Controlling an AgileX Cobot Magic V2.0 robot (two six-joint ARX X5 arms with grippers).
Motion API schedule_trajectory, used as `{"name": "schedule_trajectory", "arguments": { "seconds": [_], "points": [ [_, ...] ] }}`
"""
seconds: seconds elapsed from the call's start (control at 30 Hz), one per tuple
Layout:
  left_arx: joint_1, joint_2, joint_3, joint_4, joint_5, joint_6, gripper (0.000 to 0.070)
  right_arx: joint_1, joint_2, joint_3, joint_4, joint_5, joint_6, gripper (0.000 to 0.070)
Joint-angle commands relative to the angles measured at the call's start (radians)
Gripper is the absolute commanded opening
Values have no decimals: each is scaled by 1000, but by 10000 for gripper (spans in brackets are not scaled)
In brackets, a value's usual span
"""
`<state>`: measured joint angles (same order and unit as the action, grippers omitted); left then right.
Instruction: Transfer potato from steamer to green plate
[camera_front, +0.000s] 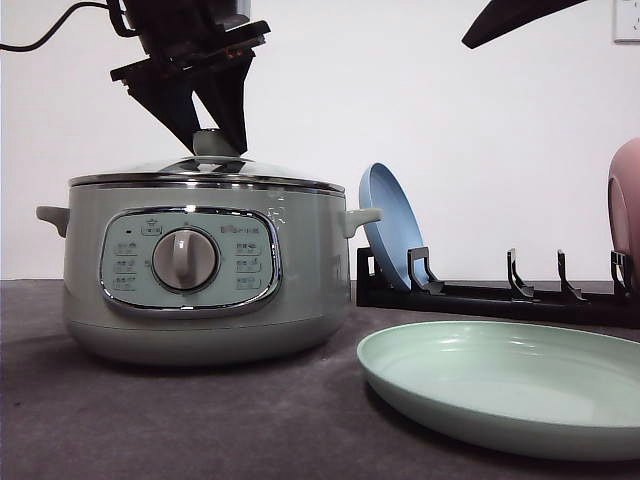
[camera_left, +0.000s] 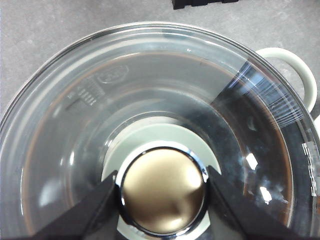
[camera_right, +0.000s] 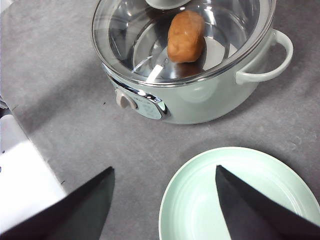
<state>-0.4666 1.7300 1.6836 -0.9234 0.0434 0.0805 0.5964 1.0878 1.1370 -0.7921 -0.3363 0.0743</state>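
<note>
We find the left gripper (camera_left: 162, 192) clamped on the lid knob (camera_left: 162, 192), lid (camera_left: 150, 90) seated on the steamer (camera_front: 205, 270). Right gripper (camera_right: 162, 200) fingers stand wide apart, holding nothing. The potato (camera_right: 186, 37) lies inside, upper centre. The green plate (camera_front: 510, 385) rests lower right on grey tabletop (camera_front: 150, 420).

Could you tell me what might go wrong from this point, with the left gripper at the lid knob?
1. The left gripper has its fingers either side of the smooth, shiny lid knob; the glass lid could slip when raised.
2. The blue plate stands in a rack right beside the steamer, so a swung lid might strike it.
3. The potato looks smooth and rounded, so it may roll off the shallow green plate if set there.
</note>
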Motion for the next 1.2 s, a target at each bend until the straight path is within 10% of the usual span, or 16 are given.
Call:
{"name": "schedule_trajectory", "arguments": {
  "seconds": [0.0, 1.17],
  "points": [
    [1, -26, 29, 17, -1, -14, 2, 8, 10, 15, 8, 4, -15, 399],
    [379, -353, 28, -80, -74, -16, 2, 10, 46, 27, 80, -3, 28, 438]
  ]
}}
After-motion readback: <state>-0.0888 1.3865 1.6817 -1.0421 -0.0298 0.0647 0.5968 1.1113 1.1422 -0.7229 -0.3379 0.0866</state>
